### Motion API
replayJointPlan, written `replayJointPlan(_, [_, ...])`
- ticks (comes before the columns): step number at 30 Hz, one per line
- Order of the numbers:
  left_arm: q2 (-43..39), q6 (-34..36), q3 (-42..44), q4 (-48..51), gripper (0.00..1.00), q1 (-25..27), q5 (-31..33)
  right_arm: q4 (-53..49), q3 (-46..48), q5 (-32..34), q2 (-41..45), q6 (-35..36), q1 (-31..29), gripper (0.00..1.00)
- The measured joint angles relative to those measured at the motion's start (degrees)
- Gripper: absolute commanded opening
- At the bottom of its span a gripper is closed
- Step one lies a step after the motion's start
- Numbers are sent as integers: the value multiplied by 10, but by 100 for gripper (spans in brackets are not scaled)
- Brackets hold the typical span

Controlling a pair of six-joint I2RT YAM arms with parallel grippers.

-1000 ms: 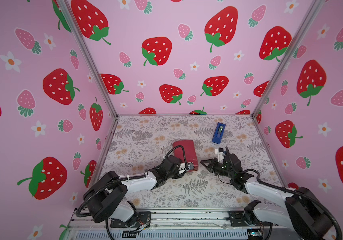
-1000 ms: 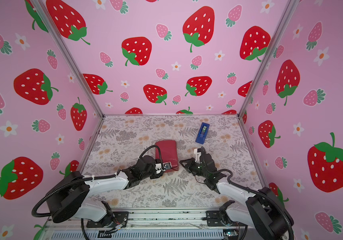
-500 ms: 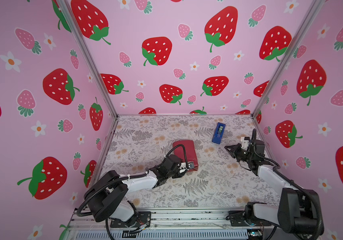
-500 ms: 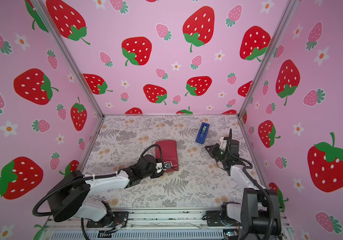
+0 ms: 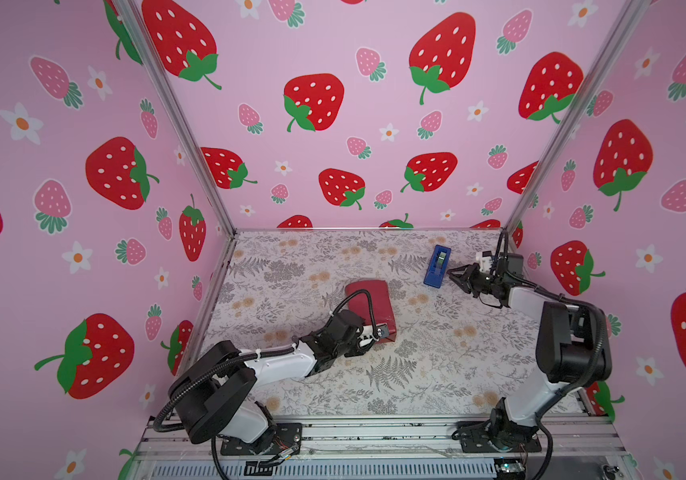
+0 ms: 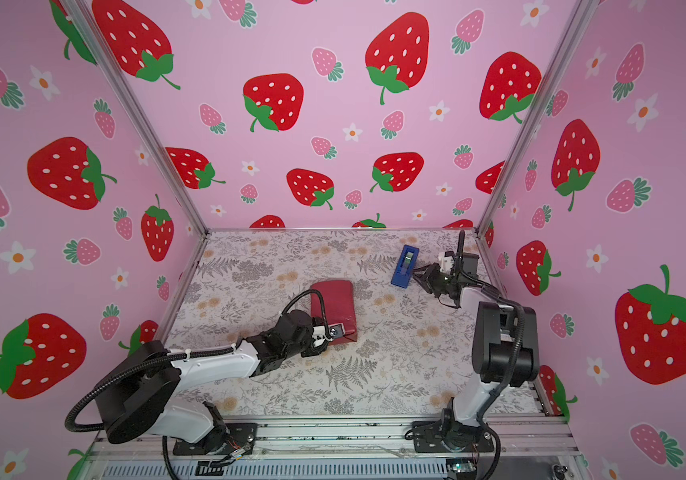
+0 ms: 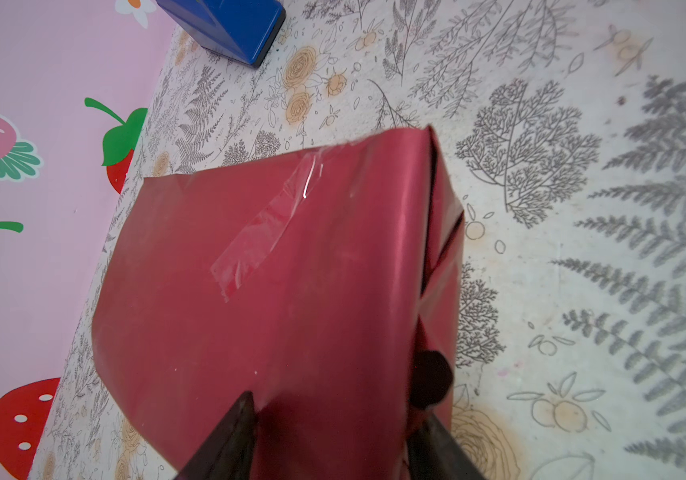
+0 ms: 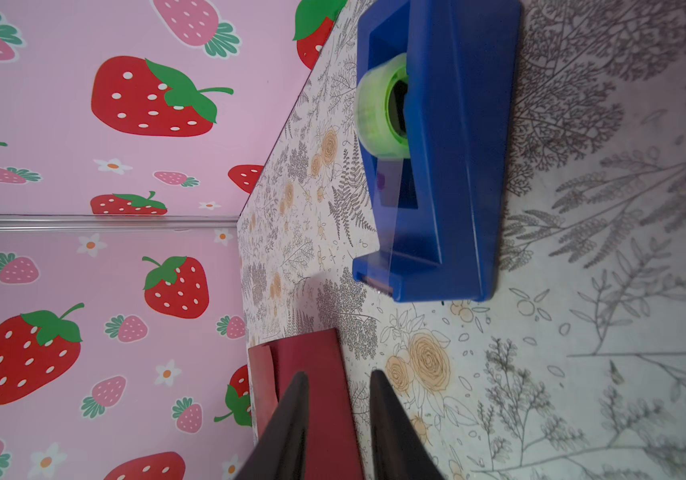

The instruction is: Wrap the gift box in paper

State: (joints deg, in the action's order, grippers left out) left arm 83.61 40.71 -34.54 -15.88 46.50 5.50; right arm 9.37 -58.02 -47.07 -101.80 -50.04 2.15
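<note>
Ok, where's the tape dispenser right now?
In both top views the tape dispenser stands back right on the table, just ahead of the right gripper.

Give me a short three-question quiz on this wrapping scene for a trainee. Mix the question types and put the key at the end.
1. True or false: a strip of clear tape is already stuck on the paper.
2. The right jaws are closest to: A) the tape dispenser; B) the paper; C) the back wall.
3. Fill in: the tape roll in the dispenser looks ____ in colour.
Key: 1 true; 2 A; 3 green.
</note>
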Motion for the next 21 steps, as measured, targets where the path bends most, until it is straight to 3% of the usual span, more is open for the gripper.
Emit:
replayJointPlan(12, [0, 0, 0, 0, 58, 0, 1, 15, -98, -56, -151, -2, -4, 32])
replayJointPlan(21, [0, 0, 0, 0, 58, 0, 1, 74, -127, -89, -190, -38, -16, 31])
